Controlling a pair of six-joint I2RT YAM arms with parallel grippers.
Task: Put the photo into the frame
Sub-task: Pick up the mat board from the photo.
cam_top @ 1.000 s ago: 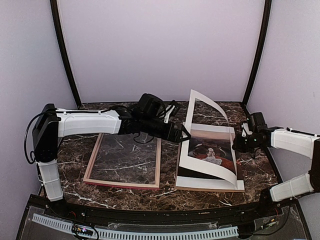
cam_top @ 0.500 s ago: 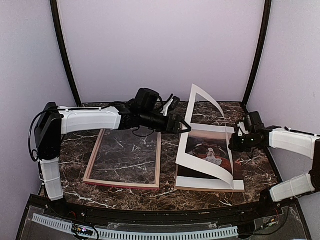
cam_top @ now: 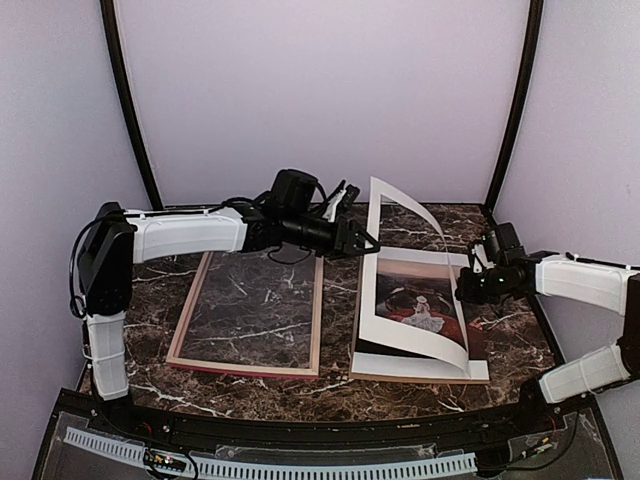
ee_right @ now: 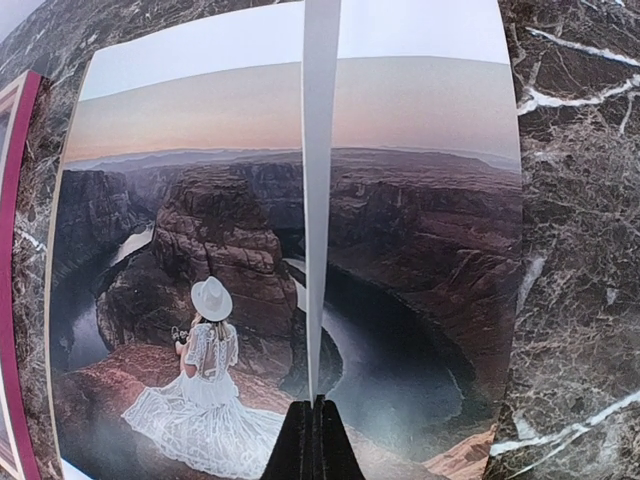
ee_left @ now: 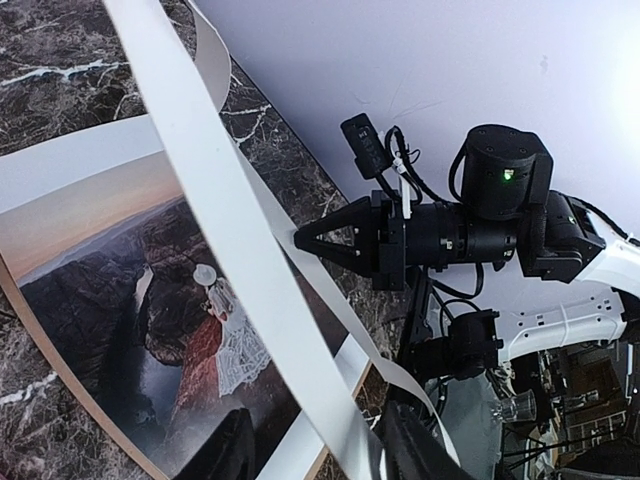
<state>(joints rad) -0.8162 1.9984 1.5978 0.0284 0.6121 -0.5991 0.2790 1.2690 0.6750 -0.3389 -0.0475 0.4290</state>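
**Left:** the frame [cam_top: 319, 320] lies flat on the table [cam_top: 150, 330], with marble showing through its opening and nothing in it.

**Centre:** your left gripper [cam_top: 368, 246] reaches across to the white mat [cam_top: 400, 338]. Its jaws are spread on either side of the mat's left band and do not pinch it. The mat stands bowed, lifted off the photo [cam_top: 405, 285]. The photo lies face up just right of the frame, apart from it.

**Right:** your right gripper [cam_top: 466, 290] is pressed together on the mat's right band.

**Hazards:** if the left jaws close askew, or your two arms pull unevenly, the bowed mat may crease. If the right pinch slips, the mat may drop back onto the print and shift or scuff it. Watch too that the left fingers do not graze the print below.
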